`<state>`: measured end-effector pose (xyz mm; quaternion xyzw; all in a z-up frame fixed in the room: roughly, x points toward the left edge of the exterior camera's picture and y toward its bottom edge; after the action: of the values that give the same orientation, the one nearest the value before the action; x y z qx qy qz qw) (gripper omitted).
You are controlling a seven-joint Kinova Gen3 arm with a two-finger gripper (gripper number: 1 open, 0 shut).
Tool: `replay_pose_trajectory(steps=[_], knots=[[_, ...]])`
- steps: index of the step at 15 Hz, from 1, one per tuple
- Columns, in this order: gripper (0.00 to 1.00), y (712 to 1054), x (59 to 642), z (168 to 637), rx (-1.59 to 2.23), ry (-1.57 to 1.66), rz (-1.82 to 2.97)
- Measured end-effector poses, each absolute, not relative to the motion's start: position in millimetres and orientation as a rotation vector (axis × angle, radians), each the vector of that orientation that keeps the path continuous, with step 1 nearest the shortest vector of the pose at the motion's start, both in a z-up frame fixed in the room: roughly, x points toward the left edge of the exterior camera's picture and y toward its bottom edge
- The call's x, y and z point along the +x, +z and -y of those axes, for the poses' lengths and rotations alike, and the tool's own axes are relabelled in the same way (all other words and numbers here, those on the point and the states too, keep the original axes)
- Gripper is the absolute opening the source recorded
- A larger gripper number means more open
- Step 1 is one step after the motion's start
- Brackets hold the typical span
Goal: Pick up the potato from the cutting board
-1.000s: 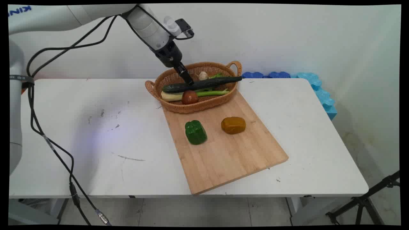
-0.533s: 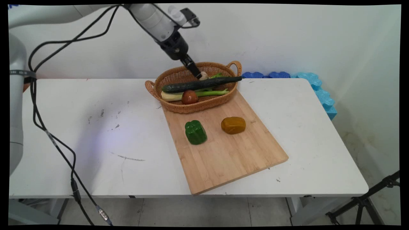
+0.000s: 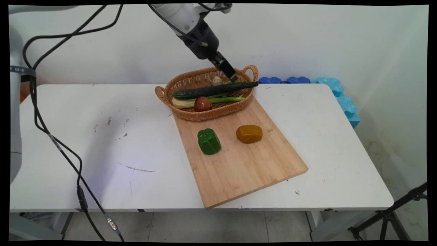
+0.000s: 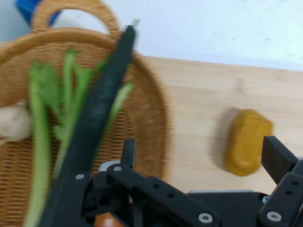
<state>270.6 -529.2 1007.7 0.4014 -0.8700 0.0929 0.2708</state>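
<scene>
A: White wall behind, white table (image 3: 102, 143) in front. Wooden board (image 3: 245, 164) laid slantwise right of centre, one corner reaching the near edge. Wicker basket (image 3: 164, 95) at the board's far end, near the table's far edge.

B: Basket contents?

A: Dark cucumber (image 3: 215, 90) lying lengthwise, right tip over the rim by the right handle. Celery (image 3: 225, 99) beneath it. Brown-red round item (image 3: 202, 104) at the near wall, touching the celery. Pale lump (image 3: 217, 81) at the far wall.

B: On the board?

A: Green pepper (image 3: 209, 141) and yellow-brown pepper (image 3: 249, 134), side by side, apart, both in the board's far half.

B: Gripper position?

A: Gripper (image 3: 233, 78) angled down from upper left, tips above the basket's far right, just over the cucumber near its right end. Contact not determinable.

B: Finger state?

A: Spread wide in the hand view, nothing between. One finger (image 4: 279, 158) visible at the right edge, beside the yellow-brown pepper (image 4: 247, 142).

B: Elsewhere?

A: Blue foam pieces (image 3: 338, 92) along the table's far right corner. Black cables (image 3: 51, 143) hanging over the left edge.
</scene>
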Motion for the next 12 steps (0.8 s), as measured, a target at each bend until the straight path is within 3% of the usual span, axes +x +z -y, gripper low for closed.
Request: replay_pose_trajectory(steps=[4,12], knots=[[1.0,995,241,505,1.079,0.208,2.356],[1.0,926,198,483,1.085,0.196,2.425]])
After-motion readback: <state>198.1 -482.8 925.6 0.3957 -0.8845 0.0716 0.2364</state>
